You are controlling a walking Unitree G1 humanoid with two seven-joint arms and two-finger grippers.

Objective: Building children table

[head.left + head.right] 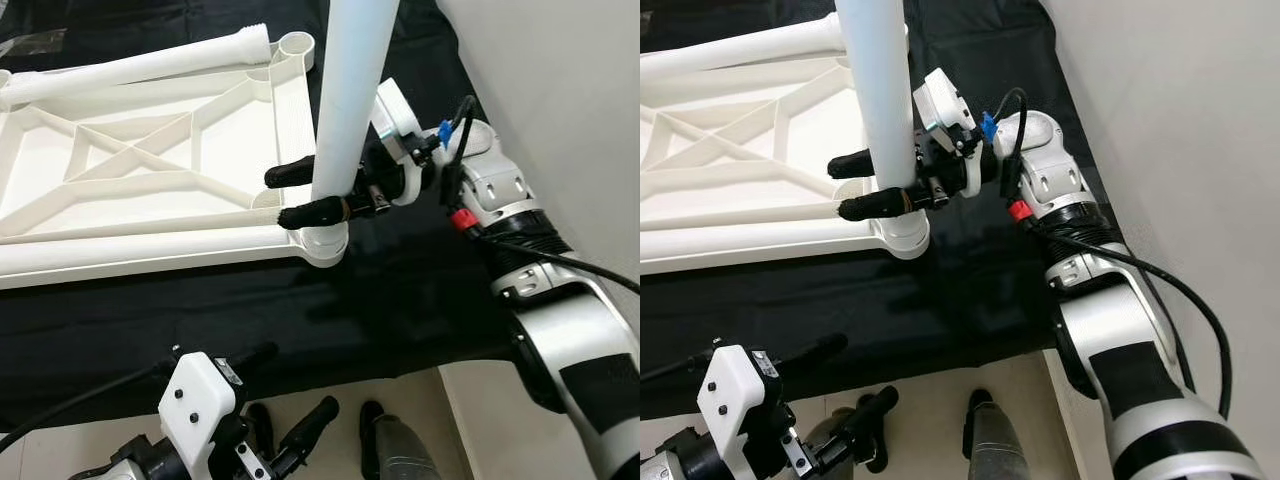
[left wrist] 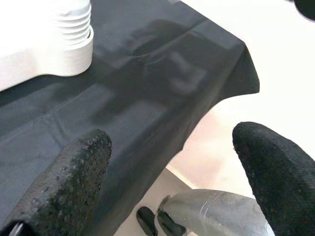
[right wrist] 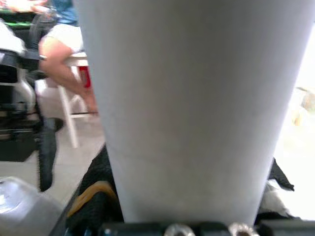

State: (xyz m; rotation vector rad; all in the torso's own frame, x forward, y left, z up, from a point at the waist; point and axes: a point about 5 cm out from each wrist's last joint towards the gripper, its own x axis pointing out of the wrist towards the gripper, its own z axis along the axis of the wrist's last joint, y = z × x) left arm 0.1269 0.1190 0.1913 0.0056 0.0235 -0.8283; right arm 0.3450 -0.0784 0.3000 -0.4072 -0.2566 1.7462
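Observation:
A white plastic table top (image 1: 150, 150) lies upside down on a black cloth, ribs facing up. A white table leg (image 1: 350, 90) stands upright in the near right corner socket (image 1: 325, 245). My right gripper (image 1: 300, 195) is shut on this leg just above the socket, one black finger on each side. The leg (image 3: 197, 108) looms close in the right wrist view. Another white leg (image 1: 140, 65) lies flat along the far edge of the top. My left gripper (image 1: 285, 425) hangs open low at the cloth's near edge, its fingertips (image 2: 74, 177) apart with nothing between them.
The black cloth (image 1: 350, 310) covers a work table under the table top and ends at its edge, above the pale tile floor. A white wall (image 1: 560, 80) rises close on the right. A person sits on a stool (image 3: 59, 54) in the background of the right wrist view.

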